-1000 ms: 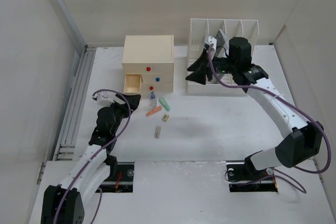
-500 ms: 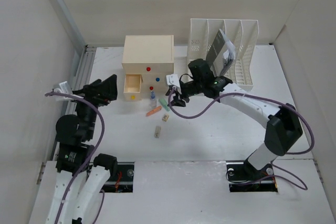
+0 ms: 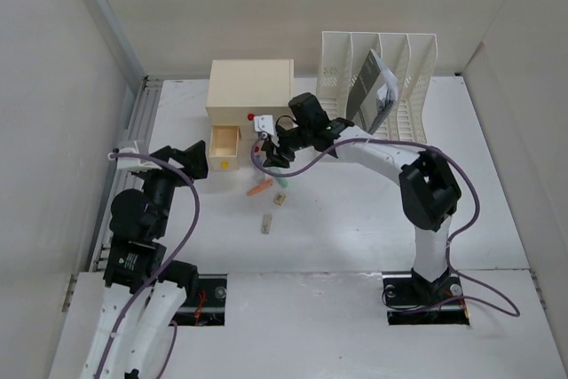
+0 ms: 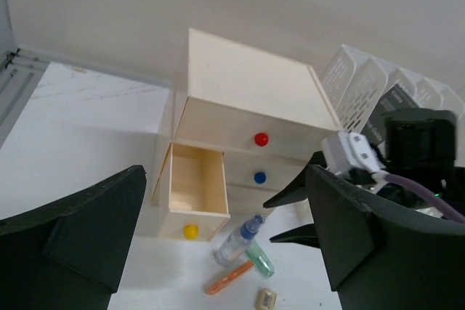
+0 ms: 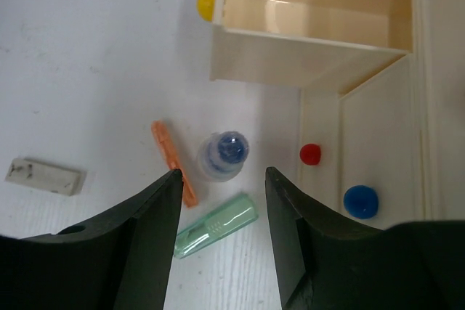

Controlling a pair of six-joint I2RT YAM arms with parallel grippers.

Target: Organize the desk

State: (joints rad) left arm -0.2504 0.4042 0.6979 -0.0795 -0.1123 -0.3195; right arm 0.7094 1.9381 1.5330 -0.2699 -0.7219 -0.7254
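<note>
The small bottle (image 5: 226, 155) is being framed by the right gripper (image 5: 221, 179), jaws spread, empty; left gripper (image 3: 189, 162) spread too. Drawer (image 4: 190, 188) empty, desk (image 3: 373, 219) not yet tidied.

Note for your overhead view: the right gripper (image 3: 269, 152) covers most of the small bottle (image 3: 258, 163) and part of the drawer box (image 3: 251, 86) front. The grey piece (image 3: 265, 223) and tan piece (image 3: 279, 200) on the desk (image 3: 355, 228) are too small to identify; the tan one is possibly an eraser.

In your left wrist view, the left gripper (image 4: 224, 179) has both fingers (image 4: 73, 237) running off the bottom edge. The file rack (image 4: 356, 78) is cut by the right edge and partly masked by the right arm (image 4: 425, 150).

In your right wrist view, the box is cropped top and right, and the drawer wall (image 5: 305, 56) hides half the yellow knob (image 5: 207, 3).
</note>
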